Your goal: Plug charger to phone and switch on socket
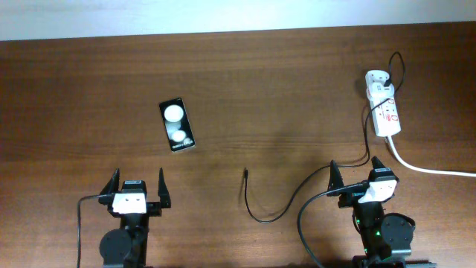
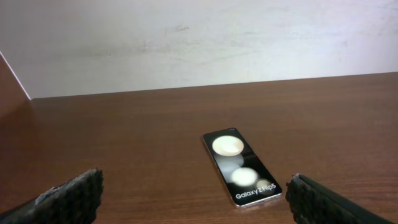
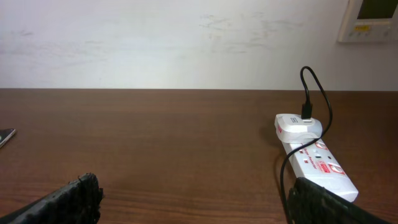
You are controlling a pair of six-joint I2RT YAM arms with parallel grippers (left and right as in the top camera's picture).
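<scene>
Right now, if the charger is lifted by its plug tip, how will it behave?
Probably floppy: the charger lies in a loose curve, so it should droop. Its plug tip is tiny, so it may twist in a grip. The adapter sits in the socket, likely limiting slack.

We see a wood-grain table with a soft sheen, a glossy black phone with pale circles on it, a smooth white plastic power strip, and rough, matt black finger pads.

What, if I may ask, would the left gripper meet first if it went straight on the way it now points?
Probably the back wall, after passing above the flat black rectangular phone, lying ahead slightly right of the open left gripper's centreline; depth is unclear.
</scene>
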